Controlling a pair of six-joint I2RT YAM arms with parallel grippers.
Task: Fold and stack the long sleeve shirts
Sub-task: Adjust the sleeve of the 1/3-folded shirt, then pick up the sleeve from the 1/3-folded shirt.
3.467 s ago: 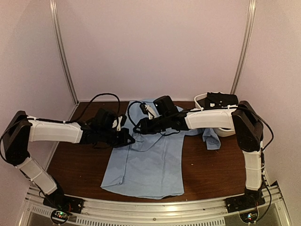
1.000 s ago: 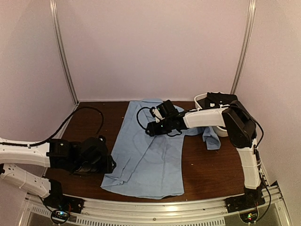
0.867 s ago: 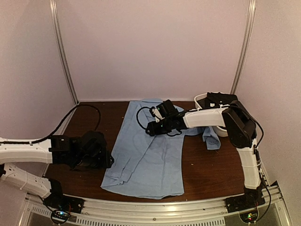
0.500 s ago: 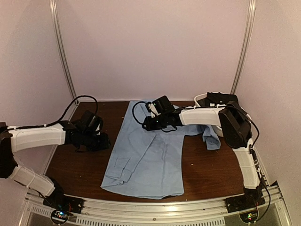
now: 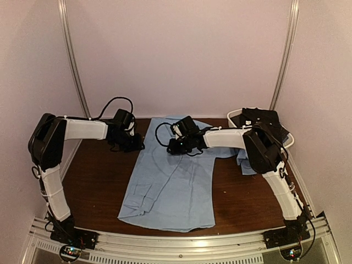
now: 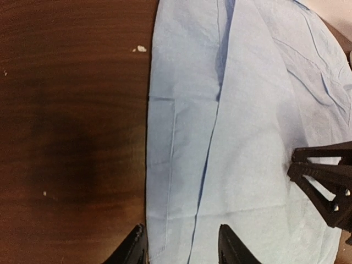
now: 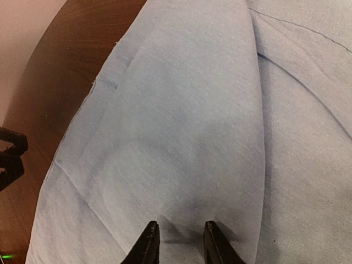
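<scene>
- The shirt (image 5: 170, 187), plain light blue, lies spread on the dark wooden table (image 5: 93, 181), running from the back of the table to near the front edge
- Part of it trails off to the right, toward the white tub (image 5: 235, 116) in the far right corner (something dark sits in the tub, too unclear to name)
- The left gripper (image 6: 180, 234) is at the shirt's left border near the far end, fingers spread: one at the cloth's edge, the other over the cloth, which lies flat between them; whether they touch it I cannot tell
- The right gripper (image 7: 179, 228) reaches across to the shirt's far middle, fingers drawn close but with a gap between them, over the cloth
- The two grippers are near each other but apart
</scene>
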